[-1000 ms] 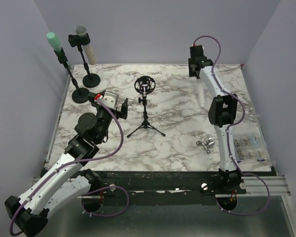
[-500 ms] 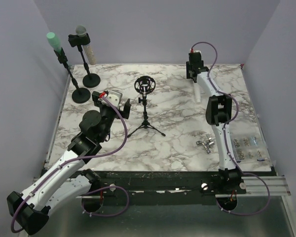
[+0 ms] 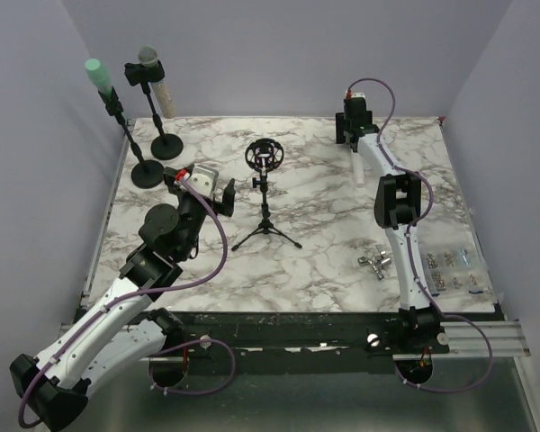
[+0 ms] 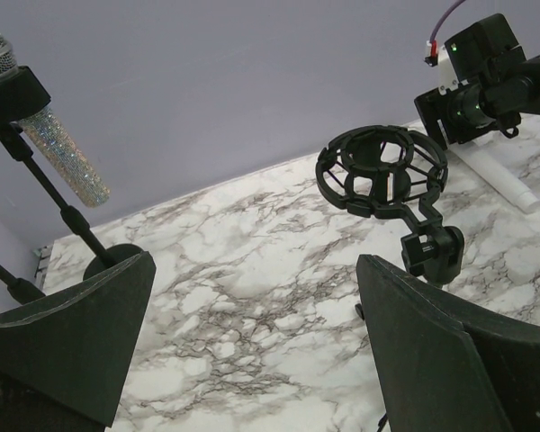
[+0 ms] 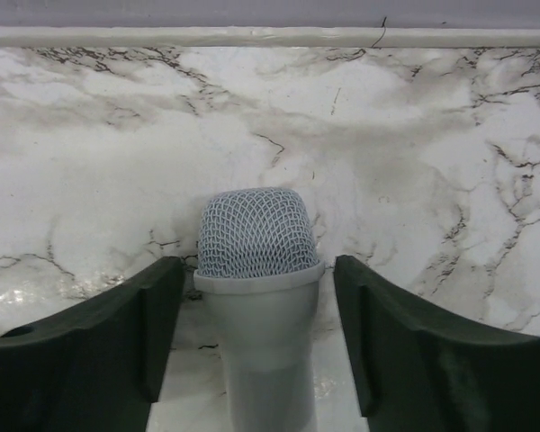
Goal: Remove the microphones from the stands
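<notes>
Right gripper (image 5: 256, 270): stretched out over the far part of the marble table (image 3: 324, 234), fingers apart, clamped on nothing. Between those fingers, a white microphone (image 5: 255, 243) lying flat on the table, grey mesh head pointing away from the wrist towards the back wall. A thin strip of table visible on either side of the head, so no contact with either finger, judging by the wrist view.

Left gripper (image 4: 254, 261): held above the table, fingers wide apart, holding nothing. Ahead of it and slightly to its right, close by, the stand (image 4: 429, 252): a black round cage on a short tripod, upright. Beyond the stand from this gripper, further right, the right gripper with the white microphone under it, well apart from the stand.

Ahead and to the left of the left gripper, near the table's far left corner: a tall stand (image 3: 166, 146) carrying a tilted glittery microphone (image 4: 67, 157) with a grey mesh head, and just beside it a second tall stand (image 3: 147, 174) carrying a green-topped microphone (image 3: 95, 74).

Behind the right gripper, back towards its own base: a small cluster of metal fittings (image 3: 376, 262) on the table, and just past them, on the gripper's right, a clear box of small parts (image 3: 450, 267).
</notes>
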Available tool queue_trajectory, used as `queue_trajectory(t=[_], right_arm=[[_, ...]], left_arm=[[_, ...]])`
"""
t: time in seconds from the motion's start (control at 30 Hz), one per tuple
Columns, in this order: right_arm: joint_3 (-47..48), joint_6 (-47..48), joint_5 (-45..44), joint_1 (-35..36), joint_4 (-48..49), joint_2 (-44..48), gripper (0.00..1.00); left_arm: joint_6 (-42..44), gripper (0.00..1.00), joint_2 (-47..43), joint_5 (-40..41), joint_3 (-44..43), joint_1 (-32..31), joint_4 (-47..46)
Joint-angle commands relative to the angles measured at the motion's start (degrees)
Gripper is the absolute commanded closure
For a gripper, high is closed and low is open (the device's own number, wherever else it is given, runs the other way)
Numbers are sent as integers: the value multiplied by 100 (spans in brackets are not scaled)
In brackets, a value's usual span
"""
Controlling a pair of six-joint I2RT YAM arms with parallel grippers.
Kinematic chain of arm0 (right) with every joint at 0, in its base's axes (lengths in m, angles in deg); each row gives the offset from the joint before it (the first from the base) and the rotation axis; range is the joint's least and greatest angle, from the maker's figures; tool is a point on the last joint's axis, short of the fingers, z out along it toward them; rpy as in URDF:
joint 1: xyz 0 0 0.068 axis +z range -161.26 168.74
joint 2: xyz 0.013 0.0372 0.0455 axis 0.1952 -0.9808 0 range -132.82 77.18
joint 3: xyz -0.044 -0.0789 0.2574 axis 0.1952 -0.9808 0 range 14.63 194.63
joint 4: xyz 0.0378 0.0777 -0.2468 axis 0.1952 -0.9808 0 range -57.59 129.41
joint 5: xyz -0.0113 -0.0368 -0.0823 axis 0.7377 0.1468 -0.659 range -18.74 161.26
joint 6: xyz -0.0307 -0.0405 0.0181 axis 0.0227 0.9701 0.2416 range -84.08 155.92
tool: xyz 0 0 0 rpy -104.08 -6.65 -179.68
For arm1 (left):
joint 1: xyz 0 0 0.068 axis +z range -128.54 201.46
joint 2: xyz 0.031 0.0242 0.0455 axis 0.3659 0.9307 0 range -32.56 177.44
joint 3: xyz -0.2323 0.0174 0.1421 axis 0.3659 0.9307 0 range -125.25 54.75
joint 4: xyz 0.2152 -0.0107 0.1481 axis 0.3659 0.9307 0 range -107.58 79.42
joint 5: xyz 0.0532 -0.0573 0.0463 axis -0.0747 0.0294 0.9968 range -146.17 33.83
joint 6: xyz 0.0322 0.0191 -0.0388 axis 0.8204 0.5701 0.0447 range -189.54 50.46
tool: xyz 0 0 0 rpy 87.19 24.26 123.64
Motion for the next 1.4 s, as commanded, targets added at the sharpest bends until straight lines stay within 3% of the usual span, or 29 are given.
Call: queue_trajectory(t=[0.0, 0.23, 0.5, 0.63, 0.73, 0.93, 1.03, 1.17, 1.23, 1.37], right_arm=[[-49, -5, 220, -33, -54, -270, 21], [358, -196, 403, -33, -348, -167, 0], [2, -636, 595, 138, -719, 1492, 0], [-1082, -1327, 756, 370, -758, 2888, 0], [-2554, -2306, 1588, 398, -374, 4111, 0], [-5918, -4217, 3969, 406, 1373, 6242, 0], [-7655, -5259, 4974, 406, 2770, 7163, 0], [-9818, -6990, 5955, 694, 5140, 7689, 1], [-10562, -7805, 6042, 1070, 6402, 7621, 1], [-11372, -8772, 5393, 1942, 8480, 7123, 1]], left_arm=[[3, 3, -133, 85, 62, 3, -86], [56, 3, -276, 138, 87, 7, -86], [50, 3, -465, 90, 117, -4, -100], [39, 3, -576, 42, 123, 1, -101], [-20, 3, -623, -71, 88, -3, -43], [-238, 3, -692, -299, 50, -13, 9], [-339, 3, -699, -394, 26, -15, 50], [-465, 3, -704, -527, -18, -19, 88], [-521, 3, -689, -605, -19, -17, 90], [-596, 3, -634, -675, -36, -18, 110]])
